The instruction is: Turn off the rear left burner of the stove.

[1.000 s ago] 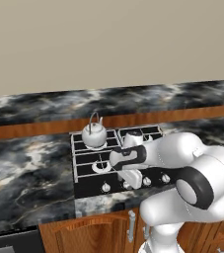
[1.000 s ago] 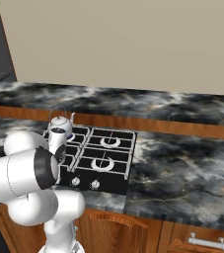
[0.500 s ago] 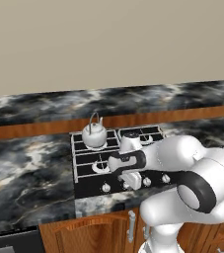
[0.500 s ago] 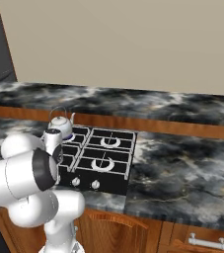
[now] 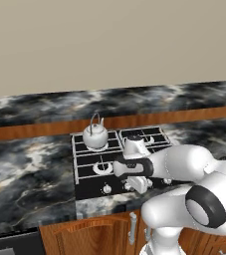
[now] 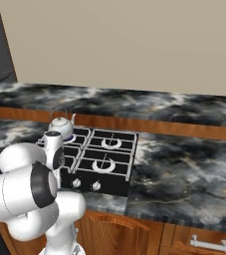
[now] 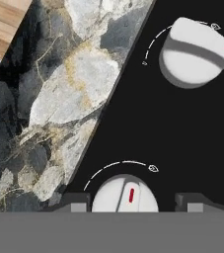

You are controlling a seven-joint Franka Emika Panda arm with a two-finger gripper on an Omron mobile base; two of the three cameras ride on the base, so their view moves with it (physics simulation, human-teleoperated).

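Observation:
The stove [image 5: 87, 175] is a black cooktop set into the marble counter. A silver kettle [image 5: 95, 135] stands on its rear left burner and hides most of it. My gripper [image 5: 137, 185] points down at the front knob strip, right of the leftmost knob [image 5: 106, 189]. In the hand view my gripper [image 7: 133, 203] is open. Its fingertips [image 7: 76, 202] stand on either side of a white knob [image 7: 125, 193] with a red mark, leaving small gaps. A second knob [image 7: 195, 52] lies further along the black panel [image 7: 148, 123].
Marble counter [image 5: 25, 169] surrounds the stove on both sides, with a wall behind. Wooden cabinet fronts with a handle [image 5: 133, 229] sit below the stove's front edge. The front left burner [image 5: 103, 168] and the right burners [image 6: 109, 143] carry only grates.
The hand has sunk slightly toward the knob strip at the stove's front, and the fingers have come a little closer together. The kettle has not moved.

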